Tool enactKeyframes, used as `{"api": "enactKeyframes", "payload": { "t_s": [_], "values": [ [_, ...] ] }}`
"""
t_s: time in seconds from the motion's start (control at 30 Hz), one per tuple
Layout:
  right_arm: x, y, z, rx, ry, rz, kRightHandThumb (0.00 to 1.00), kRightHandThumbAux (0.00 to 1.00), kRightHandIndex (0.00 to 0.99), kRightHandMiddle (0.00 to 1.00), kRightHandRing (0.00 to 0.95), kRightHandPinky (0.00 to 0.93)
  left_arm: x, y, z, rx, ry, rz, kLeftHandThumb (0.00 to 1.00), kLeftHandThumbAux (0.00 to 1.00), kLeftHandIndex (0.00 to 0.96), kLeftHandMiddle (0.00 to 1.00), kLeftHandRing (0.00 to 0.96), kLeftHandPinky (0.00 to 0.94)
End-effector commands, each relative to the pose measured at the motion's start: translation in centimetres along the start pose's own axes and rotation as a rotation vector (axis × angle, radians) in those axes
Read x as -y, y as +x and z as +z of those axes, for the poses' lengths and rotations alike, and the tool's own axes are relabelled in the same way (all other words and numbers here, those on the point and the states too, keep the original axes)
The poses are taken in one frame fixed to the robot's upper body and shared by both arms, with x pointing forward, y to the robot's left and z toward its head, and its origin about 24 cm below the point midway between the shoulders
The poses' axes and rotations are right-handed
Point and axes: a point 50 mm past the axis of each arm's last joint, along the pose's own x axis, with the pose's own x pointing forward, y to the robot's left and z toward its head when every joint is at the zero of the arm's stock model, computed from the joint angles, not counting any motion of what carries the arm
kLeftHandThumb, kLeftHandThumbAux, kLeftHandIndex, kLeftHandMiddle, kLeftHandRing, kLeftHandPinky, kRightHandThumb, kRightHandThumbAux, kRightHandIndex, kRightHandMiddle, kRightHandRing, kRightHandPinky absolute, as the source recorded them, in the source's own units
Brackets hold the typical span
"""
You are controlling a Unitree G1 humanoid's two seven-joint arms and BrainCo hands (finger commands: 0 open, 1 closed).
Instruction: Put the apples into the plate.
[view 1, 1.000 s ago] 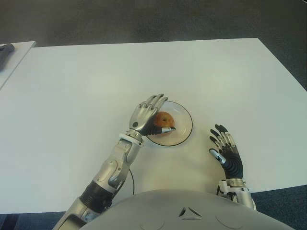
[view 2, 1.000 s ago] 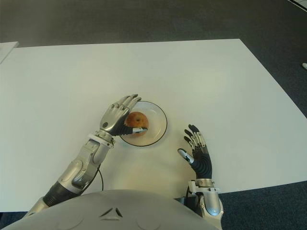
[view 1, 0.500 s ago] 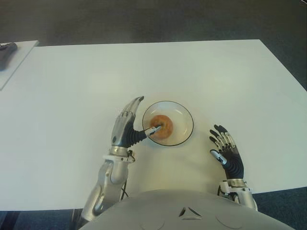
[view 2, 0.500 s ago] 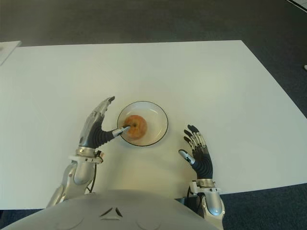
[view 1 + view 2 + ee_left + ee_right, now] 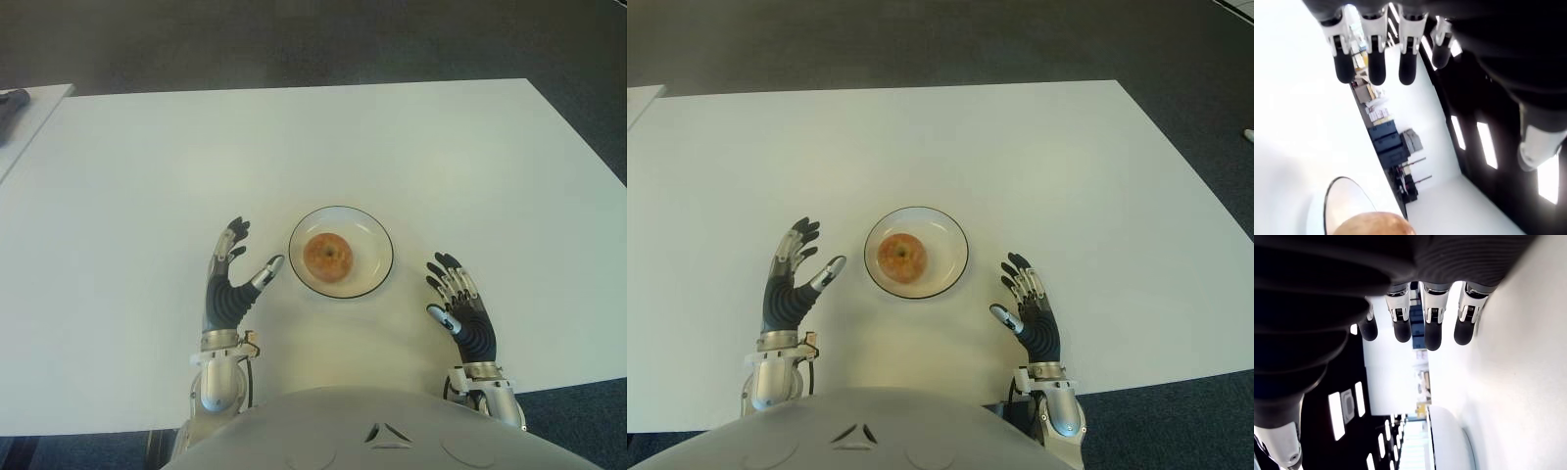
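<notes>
Since 1 second ago I have pulled my left hand point(image 5: 233, 284) off the apple point(image 5: 328, 256) and back toward the lower left of the frame, where it now shows just left of the plate point(image 5: 377, 240), clear of the rim, fingers spread and holding nothing. The apple sits alone near the middle of the plate, slightly left of centre, upright with its stem dimple showing, and nothing touches it. My right hand point(image 5: 458, 311) shows in the lower right, near the plate's right side but apart from it, fingers also loosely extended and empty, palm turned inward. The white table point(image 5: 441, 157) around the plate carries no other apple that I can see, so I judge the placing done, with only this 1 fruit to account for. The step in hand is the retreat, and to do it well I would keep the left thumb, the part nearest the rim, moving away rather than sweeping sideways, so it cannot nudge the plate. In the upper left corner a second pale surface point(image 5: 29, 113) holds a dark object point(image 5: 12, 100) I cannot identify.
</notes>
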Motion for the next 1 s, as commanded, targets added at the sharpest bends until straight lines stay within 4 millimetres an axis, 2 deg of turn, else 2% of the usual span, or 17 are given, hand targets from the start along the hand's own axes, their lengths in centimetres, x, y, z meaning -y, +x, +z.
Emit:
{"api": "enactKeyframes", "payload": {
  "t_s": [0.03,0.43,0.57,1.0],
  "values": [
    [0.1,-0.5,-1.2,-0.089,0.013,-0.004,0.245,0.662,0.067,0.087,0.088,0.115,-0.3,-0.9,-1.7,-0.067,-0.042,0.045,0.128,0.567,0.125,0.182,0.182,0.221],
    [0.0,-0.3,-0.9,-0.062,0.004,0.010,0.275,0.643,0.051,0.082,0.082,0.103,0.5,-2.4,-3.0,-0.160,-0.093,0.092,0.064,0.566,0.145,0.213,0.238,0.276],
    [0.2,-0.2,-1.0,-0.065,0.001,0.020,0.275,0.635,0.058,0.082,0.080,0.108,0.6,-3.0,-4.9,-0.210,-0.125,0.104,0.061,0.529,0.163,0.220,0.241,0.263],
    [0.2,-0.2,-1.1,-0.055,-0.003,0.025,0.275,0.644,0.061,0.077,0.073,0.111,0.5,-3.0,-5.3,-0.185,-0.185,0.130,0.099,0.449,0.222,0.249,0.261,0.280]
  ]
}}
